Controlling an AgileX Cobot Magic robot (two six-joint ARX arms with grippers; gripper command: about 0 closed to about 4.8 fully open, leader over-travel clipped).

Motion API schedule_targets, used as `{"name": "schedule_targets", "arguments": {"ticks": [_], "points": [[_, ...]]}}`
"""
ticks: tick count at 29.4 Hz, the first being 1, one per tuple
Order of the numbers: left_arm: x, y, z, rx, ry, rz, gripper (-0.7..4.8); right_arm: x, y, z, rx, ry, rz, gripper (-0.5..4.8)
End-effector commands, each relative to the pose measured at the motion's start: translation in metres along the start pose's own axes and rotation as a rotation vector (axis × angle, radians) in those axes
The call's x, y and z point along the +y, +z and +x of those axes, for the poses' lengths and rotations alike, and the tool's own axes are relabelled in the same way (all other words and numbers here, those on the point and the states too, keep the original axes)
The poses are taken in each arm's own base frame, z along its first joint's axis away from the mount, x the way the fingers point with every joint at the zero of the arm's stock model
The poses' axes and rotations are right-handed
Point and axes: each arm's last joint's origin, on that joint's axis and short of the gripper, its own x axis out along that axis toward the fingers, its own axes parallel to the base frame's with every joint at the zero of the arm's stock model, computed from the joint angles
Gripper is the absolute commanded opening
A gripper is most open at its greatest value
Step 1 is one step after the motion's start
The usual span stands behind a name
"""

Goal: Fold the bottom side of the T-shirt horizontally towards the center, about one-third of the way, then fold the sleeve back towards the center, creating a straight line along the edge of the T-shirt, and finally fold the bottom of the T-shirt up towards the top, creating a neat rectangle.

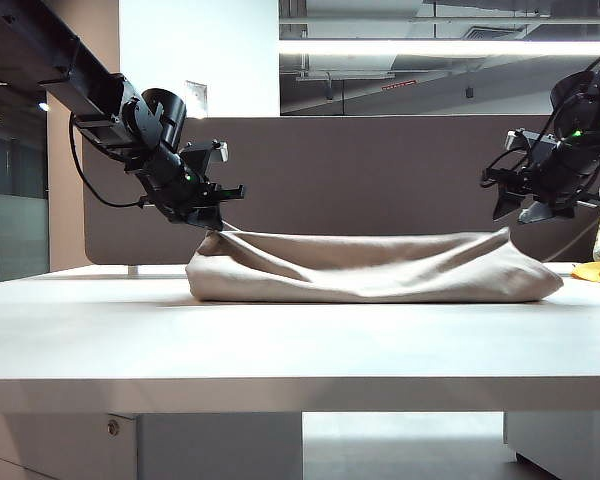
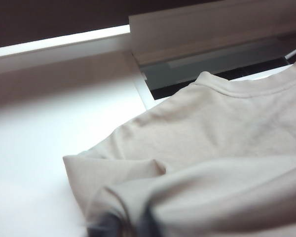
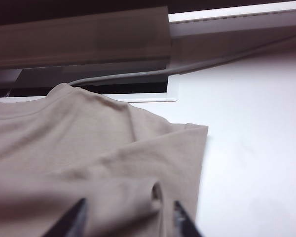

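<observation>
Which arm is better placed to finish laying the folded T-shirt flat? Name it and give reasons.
Left. The left gripper is right at a raised peak of the T-shirt; its fingertips touch cloth. The right gripper stands open, above the shirt's other end.

Your ceiling strip light [image 1: 450, 47] glares overhead; wrist views wash the surface [image 3: 256, 138] white (near edges blur softly).
</observation>
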Motion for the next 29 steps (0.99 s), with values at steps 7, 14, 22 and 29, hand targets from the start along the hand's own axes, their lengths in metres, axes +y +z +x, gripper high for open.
{"name": "schedule_targets", "arguments": {"ticks": [7, 14, 22, 29], "points": [[0.000, 0.007, -0.001, -0.046, 0.007, 0.011, 4.00, 0.002, 0.004, -0.001, -0.025, 0.007, -0.010, 2.85], [0.001, 0.007, -0.002, -0.043, 0.034, 0.009, 4.79, 0.002, 0.004, -0.003, -0.007, 0.001, -0.004, 2.84], [0.002, 0.025, -0.030, 0.048, 0.097, -0.003, 2.52, 0.004, 0.008, -0.016, 0.062, -0.003, 0.026, 0.03], [-0.003, 0.042, -0.055, 0.082, 0.023, -0.013, -0.06, 0.010, 0.014, -0.031, 0.114, 0.015, 0.042, -0.06]]}}
